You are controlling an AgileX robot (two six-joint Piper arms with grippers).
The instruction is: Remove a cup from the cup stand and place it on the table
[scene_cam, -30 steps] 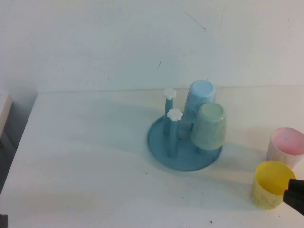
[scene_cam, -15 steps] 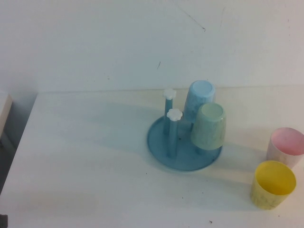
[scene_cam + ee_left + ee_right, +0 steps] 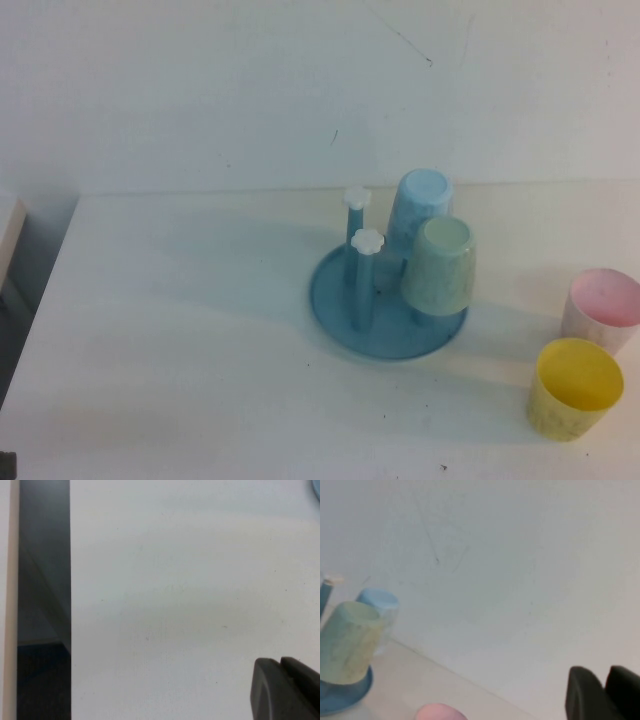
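The yellow cup [image 3: 575,389] stands on the table [image 3: 180,330] at the near right, mouth up, its long axis upright and its wider rim toward the ceiling, narrower base down; that is a stable resting pose, so the delivery looks done, by my reading. Just behind it, close but apparently not touching, sits the pink cup [image 3: 602,309], also mouth up. Further left, well apart from both, the blue cup stand [image 3: 340,300] holds a green cup [image 3: 438,266] and a light blue cup [image 3: 418,208], both turned mouth down over pegs and leaning a little outward, as cups hang to drain; two pegs with white flower knobs [image 3: 366,241] stand bare, which fits two cups off the stand. Only a dark tip of the left gripper shows from above. The left gripper [image 3: 287,692] sits low over bare table near its left edge, only a dark corner of it visible at the wrist, its fingers closed on nothing. The right gripper [image 3: 602,695] is lifted clear and looks toward the wall, cups and stand off to one side; its fingers show a narrow gap, holding nothing, though open or closed I cannot tell.
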